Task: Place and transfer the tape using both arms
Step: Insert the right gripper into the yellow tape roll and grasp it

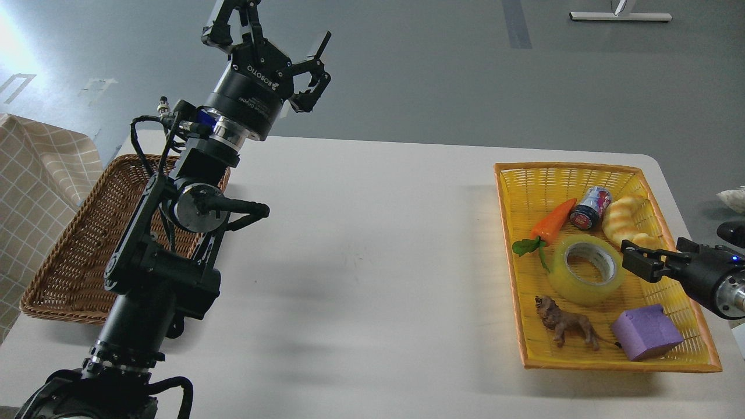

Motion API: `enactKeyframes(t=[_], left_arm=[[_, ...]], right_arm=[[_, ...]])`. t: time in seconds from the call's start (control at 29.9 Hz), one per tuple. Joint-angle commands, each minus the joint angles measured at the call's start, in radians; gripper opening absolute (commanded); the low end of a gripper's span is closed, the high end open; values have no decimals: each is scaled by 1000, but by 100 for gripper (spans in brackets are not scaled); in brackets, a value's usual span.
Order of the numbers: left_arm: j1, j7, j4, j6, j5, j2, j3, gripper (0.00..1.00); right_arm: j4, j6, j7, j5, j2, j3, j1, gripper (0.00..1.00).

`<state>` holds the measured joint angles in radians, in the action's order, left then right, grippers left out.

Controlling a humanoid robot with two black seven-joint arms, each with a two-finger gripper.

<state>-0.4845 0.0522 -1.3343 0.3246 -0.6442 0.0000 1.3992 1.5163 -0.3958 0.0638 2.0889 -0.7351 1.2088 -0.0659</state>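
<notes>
On the pale surface (361,279), nearest the robot, a yellow woven tray (518,233) sits to the right, and along its near edge stand a brown toy lion (564,323) and a purple foam block (646,333). Just behind them, in the middle of the tray, the tape (588,269) lies flat on its side with the grey-white core facing up. The right pincer (637,261) reaches in from the right edge, low over the tray and just beside the roll's right rim; its fingers appear end-on and dark, so I cannot tell how far apart they are. Farther back in the tray lie a toy carrot (552,221), a small can (591,207) tipped on its side and a pale croissant-shaped bread (625,221). Across the surface to the left rests a brown wicker basket (75,250). The left arm rises in front of it, its pincer (270,46) held high above the far edge, fingers spread wide and holding nothing.
</notes>
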Motion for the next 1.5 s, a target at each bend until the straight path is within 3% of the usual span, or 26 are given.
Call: enactKeyframes(t=[0.0, 0.27, 0.47, 0.64, 1.27, 1.3, 1.47], left_arm=[[0, 0, 0, 1, 0, 0, 0, 98], [12, 0, -14, 2, 0, 0, -2, 98], [21, 0, -16, 5, 0, 0, 0, 98], [33, 0, -28, 7, 0, 0, 0, 98], [43, 0, -40, 8, 1, 32, 1, 98], [43, 0, -40, 8, 1, 32, 1, 98], [43, 0, -40, 8, 1, 31, 1, 98]], right_arm=[[-7, -3, -4, -1, 19, -32, -11, 98], [-68, -12, -4, -1, 59, -71, -32, 96], [-96, -12, -4, -1, 60, -71, -44, 84], [-87, -12, -2, -1, 88, -69, -51, 80], [-123, -26, -2, 2, 114, -98, -69, 79], [-123, -26, -2, 2, 115, -98, -71, 78], [-123, -26, 8, 3, 115, -98, -71, 44]])
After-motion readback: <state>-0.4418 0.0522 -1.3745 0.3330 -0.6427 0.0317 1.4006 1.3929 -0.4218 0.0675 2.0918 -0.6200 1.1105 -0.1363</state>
